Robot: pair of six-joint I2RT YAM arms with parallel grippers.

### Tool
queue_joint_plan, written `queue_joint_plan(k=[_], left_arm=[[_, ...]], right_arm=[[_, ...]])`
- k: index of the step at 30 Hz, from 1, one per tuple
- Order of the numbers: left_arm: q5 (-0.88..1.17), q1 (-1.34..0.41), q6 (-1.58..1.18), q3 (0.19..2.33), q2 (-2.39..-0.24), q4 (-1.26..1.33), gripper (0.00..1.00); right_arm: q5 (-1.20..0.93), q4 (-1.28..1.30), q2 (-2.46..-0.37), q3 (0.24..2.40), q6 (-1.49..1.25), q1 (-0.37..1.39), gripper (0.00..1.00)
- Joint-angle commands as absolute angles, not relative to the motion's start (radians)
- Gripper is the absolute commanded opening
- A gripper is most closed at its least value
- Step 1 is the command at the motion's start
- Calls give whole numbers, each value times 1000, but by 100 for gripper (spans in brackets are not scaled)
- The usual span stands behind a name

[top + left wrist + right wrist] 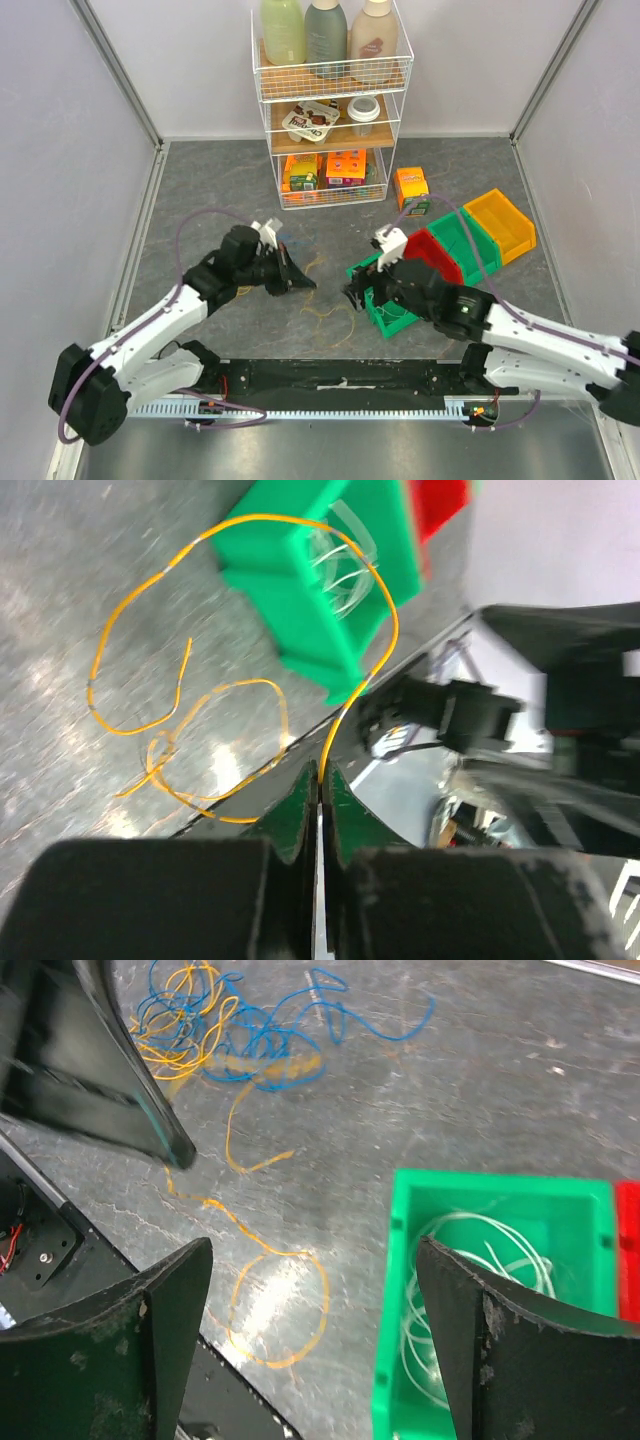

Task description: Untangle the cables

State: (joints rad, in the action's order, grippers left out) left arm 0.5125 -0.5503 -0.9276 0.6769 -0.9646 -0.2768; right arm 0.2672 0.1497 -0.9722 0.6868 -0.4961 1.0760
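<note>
Overhead, the light is bright and even, and everything around the green bin [372, 308] is crisp. Only soft shadows lie under my arms on the grey tabletop [230, 180] left of it. My left wrist camera is smeared: the bin's edges blur, white glare patches sit on the tabletop left of it, and the background right of it washes out. My left fingers [290, 815] are dark and out of focus, though the yellow cable [262, 518] reads clearly. From my right wrist, a glare spot shines left of the bin, and my right fingers [500, 1350] loom dark and soft.
</note>
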Motion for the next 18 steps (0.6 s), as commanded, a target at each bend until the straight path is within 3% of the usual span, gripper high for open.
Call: queue_joint_plan(k=[1,5,11,18], left_arm=[[381,-638,-899,600,-999,-106,2],[345,-712,-934,536,-1035,-34,2],[368,-727,-937,488,-1062,-5,4],[342,-727,-861,502,-979,-116,44]], right_arm=[[345,340,-784,669,-561,1080,91],[351,385,-704,644,-583,1080,92],[261,351,-756,627,-589,1080,93],[328,348,-834,661,-629,1080,91]])
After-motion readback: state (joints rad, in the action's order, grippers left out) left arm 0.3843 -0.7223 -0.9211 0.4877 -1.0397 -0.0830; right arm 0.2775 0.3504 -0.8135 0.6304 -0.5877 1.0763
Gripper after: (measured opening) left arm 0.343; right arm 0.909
